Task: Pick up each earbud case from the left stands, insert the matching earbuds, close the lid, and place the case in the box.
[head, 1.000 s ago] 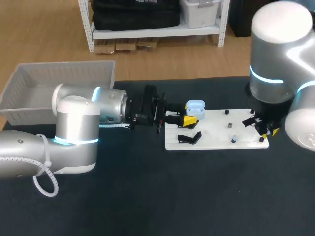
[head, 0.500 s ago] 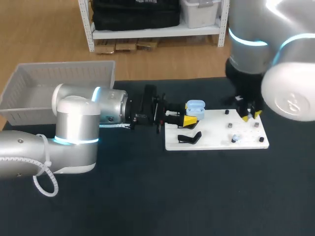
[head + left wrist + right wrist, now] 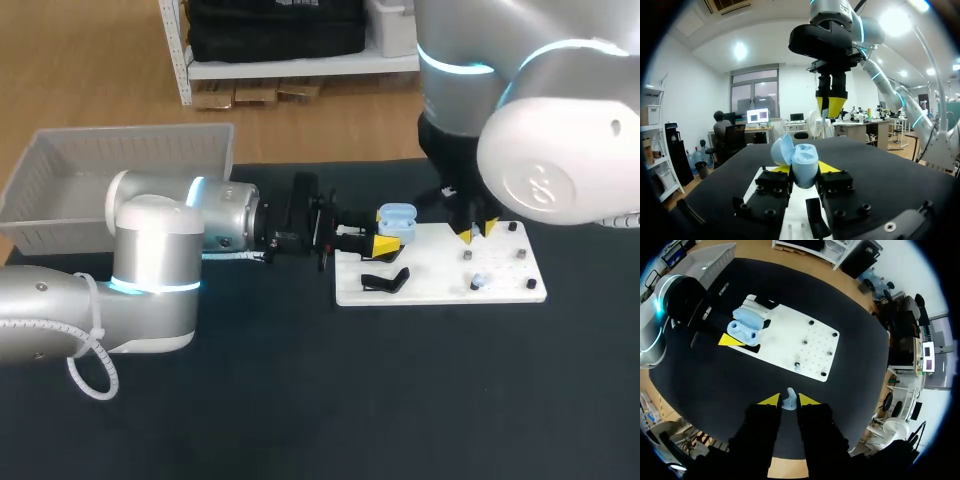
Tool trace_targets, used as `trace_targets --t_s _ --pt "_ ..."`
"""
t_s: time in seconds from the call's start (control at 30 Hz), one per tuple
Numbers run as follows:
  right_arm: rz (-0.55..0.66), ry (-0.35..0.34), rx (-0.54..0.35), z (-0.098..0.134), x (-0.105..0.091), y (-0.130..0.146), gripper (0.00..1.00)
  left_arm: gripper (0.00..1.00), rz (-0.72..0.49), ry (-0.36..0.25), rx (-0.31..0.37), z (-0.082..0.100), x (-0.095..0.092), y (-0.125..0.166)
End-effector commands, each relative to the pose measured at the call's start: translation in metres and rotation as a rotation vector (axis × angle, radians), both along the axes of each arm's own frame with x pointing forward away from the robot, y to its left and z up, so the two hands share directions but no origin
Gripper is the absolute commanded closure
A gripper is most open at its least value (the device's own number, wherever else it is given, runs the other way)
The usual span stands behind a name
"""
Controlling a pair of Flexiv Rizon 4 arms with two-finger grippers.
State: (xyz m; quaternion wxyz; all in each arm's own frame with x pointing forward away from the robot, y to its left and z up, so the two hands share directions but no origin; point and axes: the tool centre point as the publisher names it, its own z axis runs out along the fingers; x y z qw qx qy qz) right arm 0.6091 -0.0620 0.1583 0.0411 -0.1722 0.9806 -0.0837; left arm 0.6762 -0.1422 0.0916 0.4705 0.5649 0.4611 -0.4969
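Your left pincer (image 3: 803,174) is closed on the earbud case (image 3: 802,161), 1 finger on each side. The left wrist view shows the case as pale blue, lid hinged open and tilted to one side. The head view places it at the far left edge of the white board (image 3: 440,268), but the lid's angle is hard to read from there. The right wrist view looks down into the open case and shows 2 hollows. You cannot tell whether they are filled.

Your right pincer (image 3: 789,401) is narrow, holding 1 pale blue earbud (image 3: 789,399) between its yellow tips. The right wrist view shows this best. In the head view the yellow tips appear, over the middle of the board and right of the case, and the earbud is barely made out. The left wrist view has the right pincer ahead of and above the case, pointing down.

A 2nd earbud (image 3: 478,283) sits on the board toward its near right. The black stand (image 3: 385,280) is on the board's near left. The box (image 3: 120,165) is at the far left of the tabletop (image 3: 300,400), well apart from the board.
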Motion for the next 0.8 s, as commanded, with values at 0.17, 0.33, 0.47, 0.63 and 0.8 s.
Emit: trace_targets --t_s 0.17,0.33,0.47,0.63,0.8 --pt "-0.001 0.0 0.0 0.001 -0.001 0.0 1.0 1.0 0.002 -0.003 -0.005 -0.001 0.0 0.0" --pt "-0.199 0.009 0.066 0.006 -0.002 0.025 1.0 1.0 0.002 -0.003 -0.005 -0.001 0.0 0.0" --pt "-0.342 0.028 0.101 0.01 0.001 0.043 1.0 1.0 0.002 -0.003 -0.005 -0.001 0.0 0.0" --pt "-0.443 0.067 0.094 0.012 0.004 0.058 1.0 1.0 0.002 -0.003 -0.005 -0.001 0.0 0.0" --pt "-0.494 0.091 0.087 0.013 0.011 0.065 1.0 1.0 0.002 -0.003 -0.005 -0.001 0.0 0.0"
